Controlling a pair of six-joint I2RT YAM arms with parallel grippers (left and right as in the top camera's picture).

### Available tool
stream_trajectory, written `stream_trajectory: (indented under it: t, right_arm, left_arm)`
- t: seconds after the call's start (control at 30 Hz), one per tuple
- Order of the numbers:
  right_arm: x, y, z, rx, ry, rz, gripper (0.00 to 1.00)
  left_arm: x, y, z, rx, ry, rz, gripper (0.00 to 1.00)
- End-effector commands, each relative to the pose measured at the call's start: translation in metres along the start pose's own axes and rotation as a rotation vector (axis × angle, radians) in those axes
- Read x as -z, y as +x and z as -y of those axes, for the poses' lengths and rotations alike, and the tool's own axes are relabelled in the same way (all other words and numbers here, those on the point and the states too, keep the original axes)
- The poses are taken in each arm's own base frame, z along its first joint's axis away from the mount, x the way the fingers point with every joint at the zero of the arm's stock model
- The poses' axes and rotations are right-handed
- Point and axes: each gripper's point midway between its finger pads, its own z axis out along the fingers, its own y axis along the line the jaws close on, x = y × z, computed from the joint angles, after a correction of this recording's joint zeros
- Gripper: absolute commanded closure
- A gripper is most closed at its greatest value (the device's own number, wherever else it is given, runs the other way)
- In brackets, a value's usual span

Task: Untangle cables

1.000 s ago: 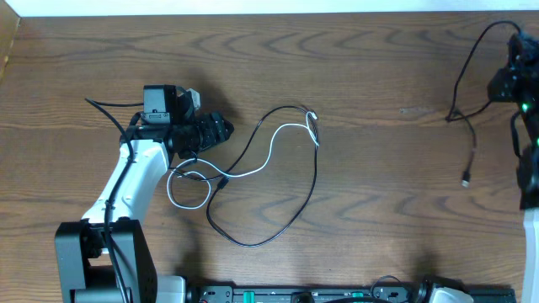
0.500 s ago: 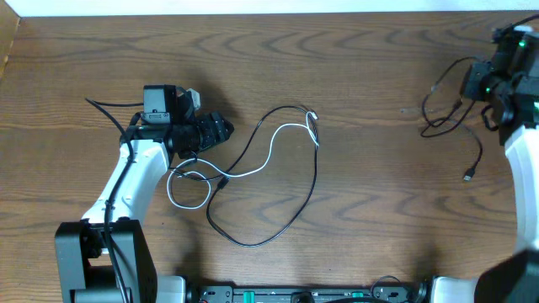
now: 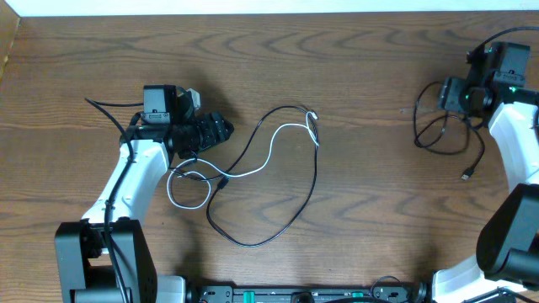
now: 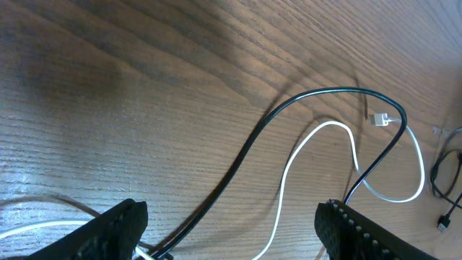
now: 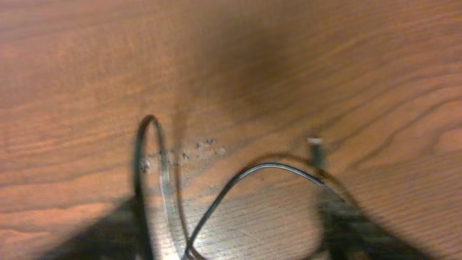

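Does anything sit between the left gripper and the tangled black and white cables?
Nothing visible does. The open left gripper is right beside the loops of the black cable and the white cable, with only bare wooden table between them.

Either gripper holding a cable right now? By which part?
Neither. The left gripper stands open over the black cable and white cable, clamping nothing. The right gripper looks open, a separate black cord lying loose between its fingers.

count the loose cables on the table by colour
black: 2, the tangled black cable and the loose black cable at the right
white: 1, the white cable
total: 3
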Motion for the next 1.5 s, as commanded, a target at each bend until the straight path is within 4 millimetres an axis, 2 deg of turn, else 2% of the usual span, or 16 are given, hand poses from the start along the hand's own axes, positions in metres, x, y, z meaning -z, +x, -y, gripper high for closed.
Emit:
stream_trajectory:
  t: [0.0,0.1,0.23,0.4,0.57,0.67,0.73,0.83,0.9,0.97,1.07,1.17,1.23,1.3,1.43,1.47]
  right_arm:
    - [-0.003,0.001,0.003,-0.012,0.011,-0.009,0.06]
    - [-0.003,0.001,0.003,-0.012,0.011,-0.010,0.01]
    - [-0.003,0.003,0.002,-0.011,0.004,-0.018,0.01]
    - [0.002,0.002,-0.042,0.020,-0.232,-0.016,0.01]
    - [0.003,-0.012,-0.052,0.095,-0.263,0.053,0.05]
    - [0.004,-0.022,-0.058,0.122,-0.285,0.097,0.21]
    - [0.006,-0.025,-0.065,0.127,-0.329,0.114,0.43]
    - [0.007,-0.023,-0.067,0.126,-0.344,0.107,0.85]
    - [0.005,-0.016,-0.063,0.118,-0.319,0.072,0.96]
    - [0.000,-0.003,-0.048,0.107,-0.238,0.016,0.96]
    - [-0.005,0.016,-0.012,0.096,-0.030,-0.069,0.99]
    - [-0.004,0.025,0.019,0.043,0.146,-0.096,0.99]
    - [-0.005,0.026,0.019,-0.021,0.147,-0.094,0.96]
    - [-0.007,0.025,-0.003,-0.048,0.022,-0.095,0.92]
    - [0.006,0.016,-0.081,0.054,-0.408,-0.055,0.64]
    - [0.013,0.013,-0.100,0.085,-0.508,-0.035,0.53]
  left_arm:
    - [-0.002,0.002,-0.006,-0.007,-0.019,-0.005,0.21]
    - [-0.002,0.002,-0.006,-0.007,-0.019,-0.006,0.21]
    - [-0.002,0.002,-0.006,-0.008,-0.018,-0.005,0.21]
    - [-0.002,0.002,-0.006,-0.007,-0.019,-0.005,0.21]
    - [-0.002,0.002,-0.006,-0.007,-0.019,-0.006,0.21]
    - [-0.002,0.002,-0.006,-0.008,-0.018,-0.005,0.21]
    - [-0.002,0.002,-0.006,-0.008,-0.018,-0.005,0.21]
    - [-0.002,0.002,-0.006,-0.008,-0.018,-0.005,0.21]
    - [-0.002,0.002,-0.006,-0.007,-0.019,-0.006,0.21]
    - [-0.002,0.002,-0.006,-0.007,-0.019,-0.006,0.21]
    - [-0.002,0.002,-0.006,-0.007,-0.019,-0.006,0.21]
    - [-0.002,0.002,-0.006,-0.007,-0.019,-0.006,0.21]
    - [-0.002,0.002,-0.006,-0.007,-0.019,-0.006,0.21]
    - [-0.002,0.002,-0.006,-0.008,-0.018,-0.005,0.20]
    - [-0.002,0.002,-0.006,-0.008,-0.018,-0.005,0.21]
    - [-0.002,0.002,-0.006,-0.008,-0.019,-0.005,0.21]
